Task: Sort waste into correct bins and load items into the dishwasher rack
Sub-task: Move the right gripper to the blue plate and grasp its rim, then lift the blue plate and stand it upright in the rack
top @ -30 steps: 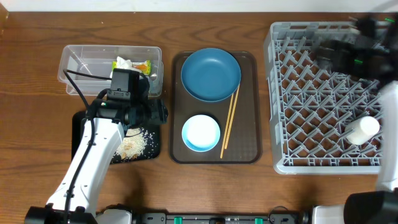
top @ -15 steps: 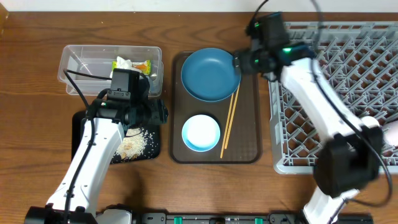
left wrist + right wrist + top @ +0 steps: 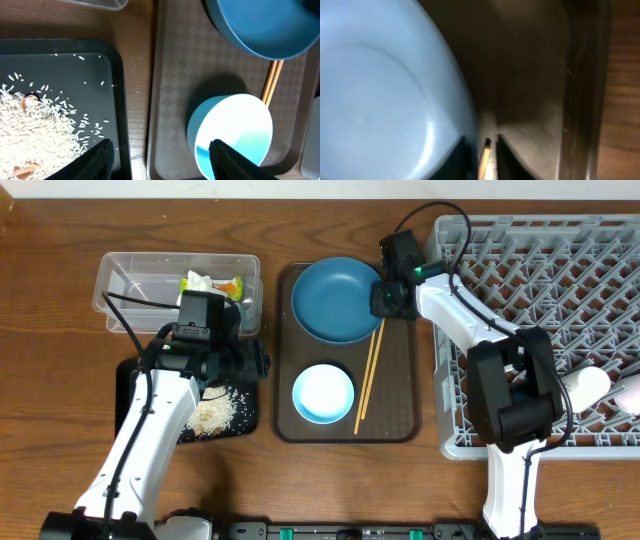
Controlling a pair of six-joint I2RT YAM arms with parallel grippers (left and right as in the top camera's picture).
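My right gripper (image 3: 385,305) is down at the top end of the wooden chopsticks (image 3: 368,375), on the right rim of the dark-blue plate (image 3: 338,300). In the right wrist view its gripper (image 3: 485,159) has its jaws drawn in close around the plate's rim, next to the chopstick tip. The light-blue bowl (image 3: 323,393) sits below the plate. My left gripper (image 3: 160,160) hangs open and empty over the gap between the black tray (image 3: 117,100) of rice scraps (image 3: 35,125) and the bowl (image 3: 235,125).
The clear tub (image 3: 130,280) at back left holds a yellow-green wrapper (image 3: 228,285) and white tissue (image 3: 198,281). Plate, bowl and chopsticks lie on a brown serving tray (image 3: 400,420). The grey dishwasher rack (image 3: 540,330) fills the right side, with a white cup (image 3: 583,387) in it.
My right arm has swung from over the rack to the plate's right rim, come down on it, and its jaws have closed. The left arm has not moved.
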